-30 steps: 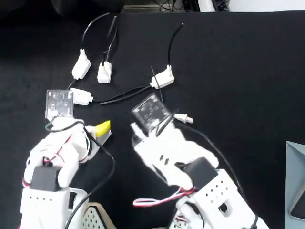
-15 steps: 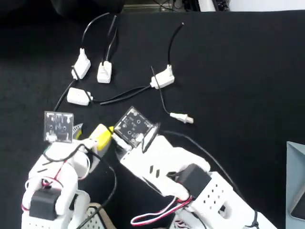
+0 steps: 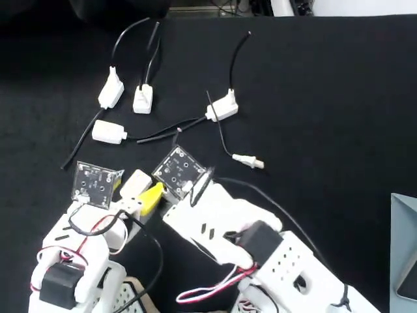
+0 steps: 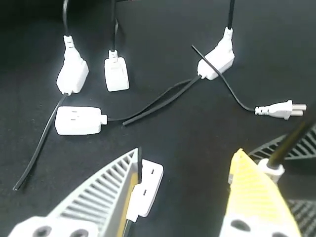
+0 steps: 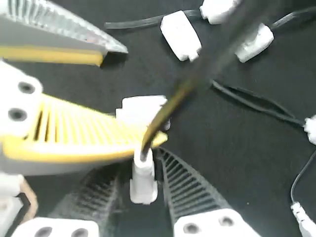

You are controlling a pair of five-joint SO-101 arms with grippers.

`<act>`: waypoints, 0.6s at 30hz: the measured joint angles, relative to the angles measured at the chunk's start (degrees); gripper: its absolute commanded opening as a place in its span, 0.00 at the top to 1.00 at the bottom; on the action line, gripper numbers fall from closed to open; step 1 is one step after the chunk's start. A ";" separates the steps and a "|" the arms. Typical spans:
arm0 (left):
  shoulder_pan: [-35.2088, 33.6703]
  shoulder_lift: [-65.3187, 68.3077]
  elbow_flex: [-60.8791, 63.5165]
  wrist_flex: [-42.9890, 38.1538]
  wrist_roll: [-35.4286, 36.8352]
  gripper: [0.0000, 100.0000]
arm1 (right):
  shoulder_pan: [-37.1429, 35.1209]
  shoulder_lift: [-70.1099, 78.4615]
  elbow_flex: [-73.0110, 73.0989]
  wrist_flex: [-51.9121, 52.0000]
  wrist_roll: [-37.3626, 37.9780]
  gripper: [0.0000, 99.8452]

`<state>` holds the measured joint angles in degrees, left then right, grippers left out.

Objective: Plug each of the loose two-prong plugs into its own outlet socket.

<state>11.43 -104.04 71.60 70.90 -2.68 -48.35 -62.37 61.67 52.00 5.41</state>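
"While the right end effector (image 5: 143, 165) is clenched on a plug (image 5: 143, 185), black cable trailing off it, where is the mating part?" asks the trainee.

"Just beside it. An outlet socket (image 4: 145, 190) lies against one jaw of the left end effector (image 4: 187, 158), which stands released, jaws wide apart."

"Step in hand?"

"Alignment before insertion, by my reading. The next move likely calls for steadying that socket, then bringing the plug square to its slots."

"Farther out?"

"A loose plug (image 3: 249, 161) lies on the table (image 3: 326, 98) and, beyond it, four more sockets (image 3: 109, 132) on cables."
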 measured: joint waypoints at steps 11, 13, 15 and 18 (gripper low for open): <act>0.35 0.18 0.00 0.09 -0.70 0.70 | 0.97 6.77 -0.09 -4.04 -0.18 0.99; 0.35 0.09 0.00 0.09 -0.70 0.70 | 0.97 6.77 -0.09 -4.22 -0.18 0.99; 0.35 0.09 0.00 0.09 -0.70 0.70 | 0.97 6.77 -0.09 -4.22 -0.18 0.99; -0.44 0.09 0.62 -1.49 -0.70 0.70 | 1.05 6.77 -0.09 -4.31 -0.18 0.99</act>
<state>10.99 -103.96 72.22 69.41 -3.38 -47.30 -55.60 61.58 47.69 5.23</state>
